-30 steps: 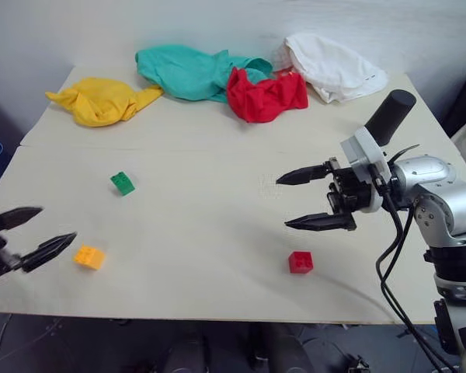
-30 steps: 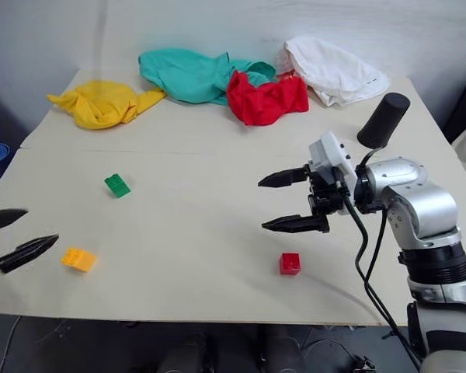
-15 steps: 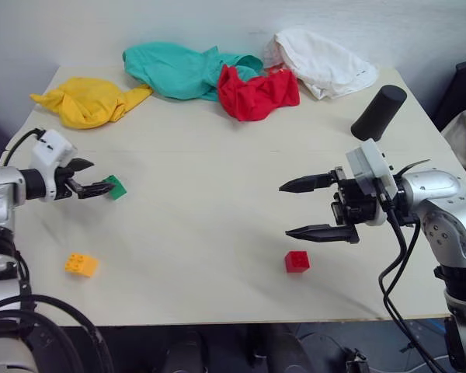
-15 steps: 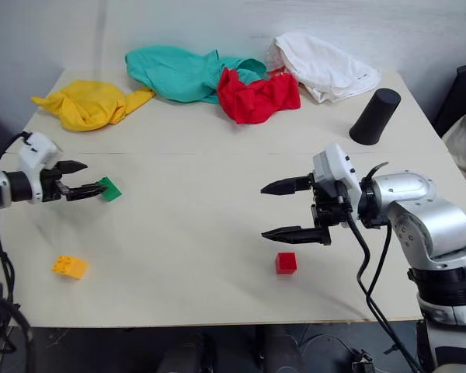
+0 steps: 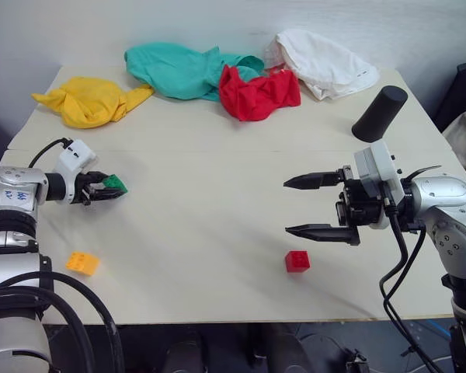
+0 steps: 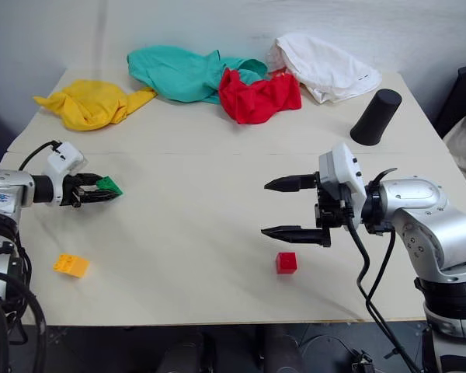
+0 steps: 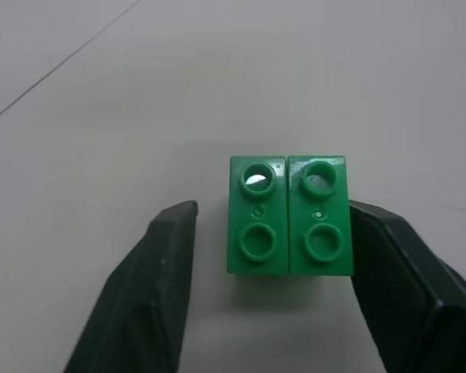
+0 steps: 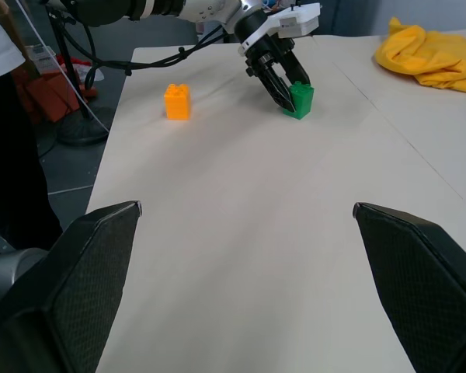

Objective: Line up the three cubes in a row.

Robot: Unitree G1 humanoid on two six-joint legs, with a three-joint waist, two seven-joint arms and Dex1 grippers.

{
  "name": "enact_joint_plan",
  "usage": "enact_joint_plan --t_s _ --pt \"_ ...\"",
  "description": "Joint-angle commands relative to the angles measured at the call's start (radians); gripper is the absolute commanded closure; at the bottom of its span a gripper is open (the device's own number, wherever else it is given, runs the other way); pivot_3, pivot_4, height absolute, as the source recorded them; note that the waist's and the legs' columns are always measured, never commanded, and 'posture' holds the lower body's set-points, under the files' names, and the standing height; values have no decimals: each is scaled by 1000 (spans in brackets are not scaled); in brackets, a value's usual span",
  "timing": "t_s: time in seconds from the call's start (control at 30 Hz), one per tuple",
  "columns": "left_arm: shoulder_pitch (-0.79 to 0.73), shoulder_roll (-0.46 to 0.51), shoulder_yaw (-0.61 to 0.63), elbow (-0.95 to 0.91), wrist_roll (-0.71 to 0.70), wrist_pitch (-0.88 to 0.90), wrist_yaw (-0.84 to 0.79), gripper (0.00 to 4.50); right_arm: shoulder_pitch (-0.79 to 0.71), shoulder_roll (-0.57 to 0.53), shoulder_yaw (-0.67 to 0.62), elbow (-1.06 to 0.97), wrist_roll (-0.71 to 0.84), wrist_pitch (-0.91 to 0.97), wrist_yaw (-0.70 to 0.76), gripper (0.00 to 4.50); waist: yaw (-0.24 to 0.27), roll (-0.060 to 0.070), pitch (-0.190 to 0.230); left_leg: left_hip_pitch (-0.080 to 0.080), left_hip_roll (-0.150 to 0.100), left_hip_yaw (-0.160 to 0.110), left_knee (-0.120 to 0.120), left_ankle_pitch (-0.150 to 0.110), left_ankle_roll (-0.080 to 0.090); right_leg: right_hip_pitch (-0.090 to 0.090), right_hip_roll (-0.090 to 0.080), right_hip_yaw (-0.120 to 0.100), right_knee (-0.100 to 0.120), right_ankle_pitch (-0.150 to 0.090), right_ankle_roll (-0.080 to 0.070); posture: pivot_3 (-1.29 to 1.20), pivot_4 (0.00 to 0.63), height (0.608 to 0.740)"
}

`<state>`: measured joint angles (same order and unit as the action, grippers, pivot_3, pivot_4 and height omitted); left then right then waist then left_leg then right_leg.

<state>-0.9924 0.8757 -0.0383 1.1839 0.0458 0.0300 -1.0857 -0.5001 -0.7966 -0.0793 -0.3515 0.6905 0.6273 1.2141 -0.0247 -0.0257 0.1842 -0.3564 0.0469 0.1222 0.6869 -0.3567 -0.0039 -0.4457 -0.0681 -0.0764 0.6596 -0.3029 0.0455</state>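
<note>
Three cubes lay well apart, so the left hand (image 7: 268,299) narrowed around the green cube (image 7: 289,214) to gather it; the right hand (image 5: 299,206) hung wide.

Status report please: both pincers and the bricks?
Left pincer straddling green studded plastic brick, gap one side. Right pincer open, empty. Nothing blocking.
</note>
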Motion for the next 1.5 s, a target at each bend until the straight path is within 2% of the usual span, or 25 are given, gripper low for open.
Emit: enact_joint_plan --t_s 0.03,0.07,0.2,0.3,0.37,0.43,0.5,0.63,0.77,0.97,1.1,1.3,1.5 --pt "-26 9 5 3 11 -14 -18 2730 -13 -10 -17 -26 13 -18 -8 0 0 0 0 0 0 0 0 0 0 0 0 0 0 0 0 0 150 740" --pt "-26 7 4 5 13 -13 -20 3005 -14 -9 -16 -26 13 -18 -9 0 0 0 0 0 0 0 0 0 0 0 0 0 0 0 0 0 150 740" --pt "-20 0 5 -4 12 -20 -41 3020 -8 -16 -8 -26 4 -23 -2 0 0 0 0 0 0 0 0 0 0 0 0 0 0 0 0 0 150 740" --pt "-7 -5 16 -120 -35 -13 -151 3020 21 -51 -5 -29 -1 -27 37 0 1 0 0 0 0 0 0 0 0 0 0 0 0 0 0 0 150 740" --pt "35 -7 20 -286 -84 32 -239 3020 41 -74 -4 -26 -10 -41 59 0 4 0 0 -1 0 -1 1 0 0 0 0 0 0 0 0 0 150 740" --pt "136 4 15 -577 -167 148 -328 3020 63 -93 -7 -15 -29 -60 68 0 6 0 0 -2 0 -1 2 0 0 0 -1 0 0 0 0 0 150 740" --pt "226 14 11 -845 -235 275 -351 3020 85 -106 -12 -4 -50 -76 66 0 5 0 0 -2 0 -2 3 0 1 0 -2 3 0 0 0 0 150 740" --pt "337 -9 -13 -1266 -311 491 -273 3020 166 -140 -39 -3 -75 -103 76 0 6 0 0 -2 0 -4 5 0 1 1 -3 7 1 0 0 0 150 740" --pt "411 -69 -94 -1517 -320 661 -146 3020 293 -183 -87 -22 -81 -127 105 0 19 0 0 0 -1 -3 5 -1 1 3 -3 9 -1 0 0 0 150 740" --pt "445 -149 -203 -1613 -313 803 -2 3020 424 -234 -147 -58 -89 -155 128 0 23 0 0 1 0 -2 6 -1 1 3 0 13 0 0 0 0 150 740" --pt "481 -147 -297 -1643 -276 751 12 3020 479 -268 -172 -65 -100 -167 147 0 24 0 0 2 0 -2 6 -1 0 3 1 14 0 0 0 0 150 740" --pt "468 -164 -401 -1594 -192 665 45 3020 510 -279 -179 -50 -132 -220 159 0 27 0 0 2 0 -2 7 -1 0 3 2 14 -1 0 0 0 150 740" --pt "451 -176 -400 -1564 -179 611 41 3020 506 -264 -175 -59 -120 -217 137 0 26 0 0 2 0 -2 7 -1 0 3 3 15 -1 0 0 0 150 740"
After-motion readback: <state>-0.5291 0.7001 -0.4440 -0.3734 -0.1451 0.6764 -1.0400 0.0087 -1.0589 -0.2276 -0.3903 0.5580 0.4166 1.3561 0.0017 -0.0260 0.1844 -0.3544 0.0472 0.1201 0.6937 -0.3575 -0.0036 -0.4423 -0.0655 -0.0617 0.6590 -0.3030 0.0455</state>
